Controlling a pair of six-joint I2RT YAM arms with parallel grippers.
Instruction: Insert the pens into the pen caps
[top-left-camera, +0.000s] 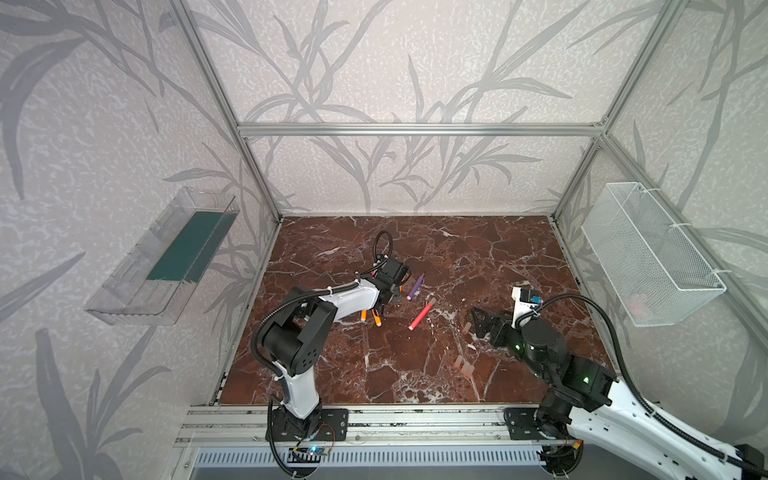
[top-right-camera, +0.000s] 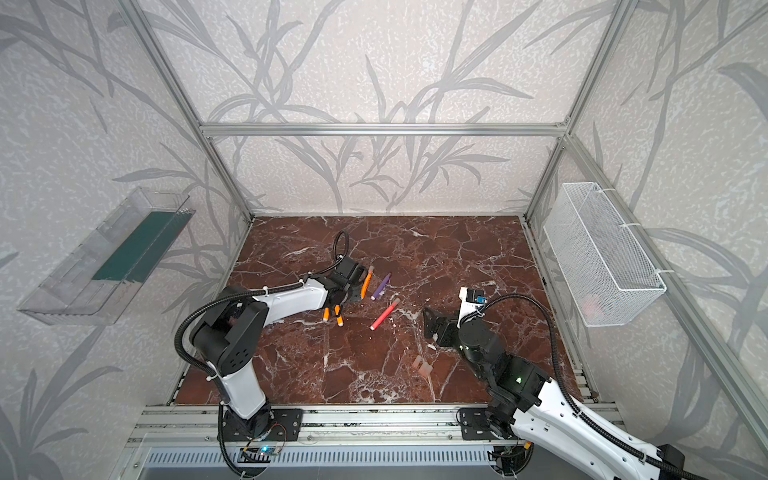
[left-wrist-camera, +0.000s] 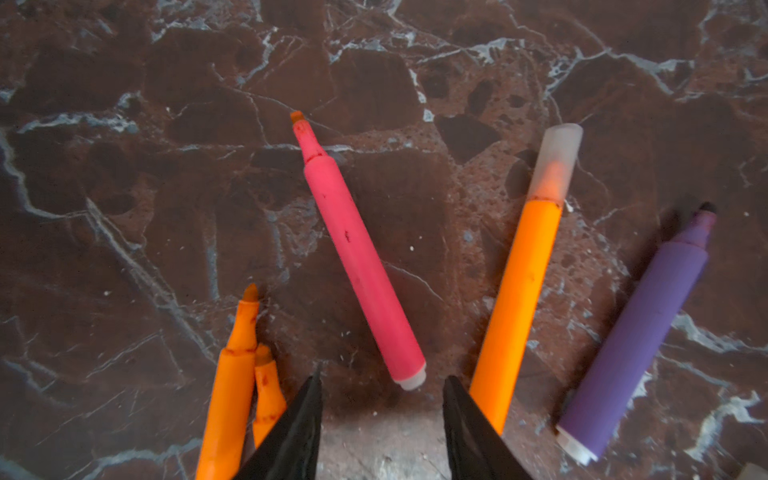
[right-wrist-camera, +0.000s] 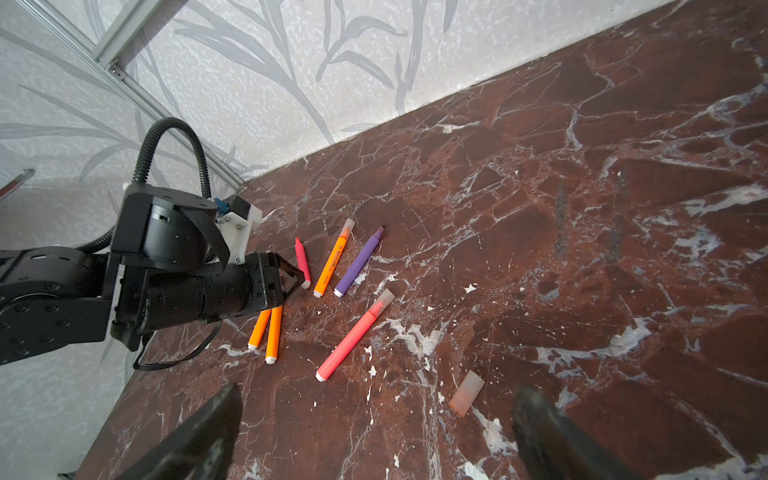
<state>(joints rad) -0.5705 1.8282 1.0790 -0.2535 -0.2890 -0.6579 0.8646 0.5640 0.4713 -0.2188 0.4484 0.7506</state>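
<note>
Pens (right-wrist-camera: 331, 262): we count six on the table (right-wrist-camera: 540, 208), plus three loose caps (top-left-camera: 468, 369). The butt of a pink pen (left-wrist-camera: 361, 257) lies loose between the parted jaws of the left end effector (left-wrist-camera: 382, 375); the right end effector (right-wrist-camera: 378, 390) gapes wide, empty.

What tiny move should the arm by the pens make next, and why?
Probably the left gripper should ease forward and close on the uncapped pink pen: its jaws stand apart with the pen's white butt end right at their tips. The right gripper hangs open near a loose cap.
</note>
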